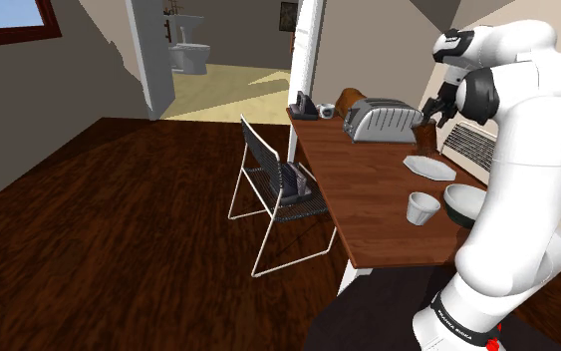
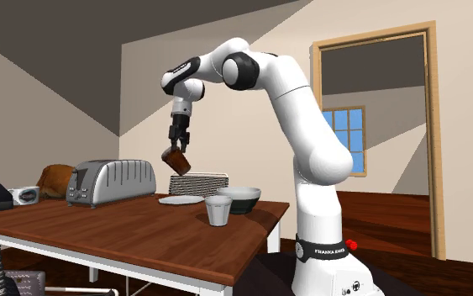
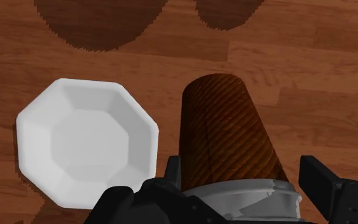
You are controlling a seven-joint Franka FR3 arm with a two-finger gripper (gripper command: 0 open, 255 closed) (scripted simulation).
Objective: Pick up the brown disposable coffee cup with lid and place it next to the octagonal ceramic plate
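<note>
Hanging above the wooden table (image 2: 134,231), the black gripper (image 2: 178,145) clasps the brown cup (image 2: 176,159) between its fingers (image 3: 173,173). The cup is tapered, with fine slanted ribbing and a pale grey lid (image 3: 247,196) (lid nearest the hand, base pointing away). The second exterior view, left of centre, shows what the others do not: the cup is tilted and clear of the tabletop. The wrist view supplies the outline of the white octagonal plate (image 3: 85,141) — smooth, faceted, lying on the planks below, off to one side of the cup. The shoulder view, at its right, sets the plate between a ribbed metallic toaster (image 1: 383,120) and a plain white tumbler (image 1: 422,206) near a bowl (image 1: 464,202).
</note>
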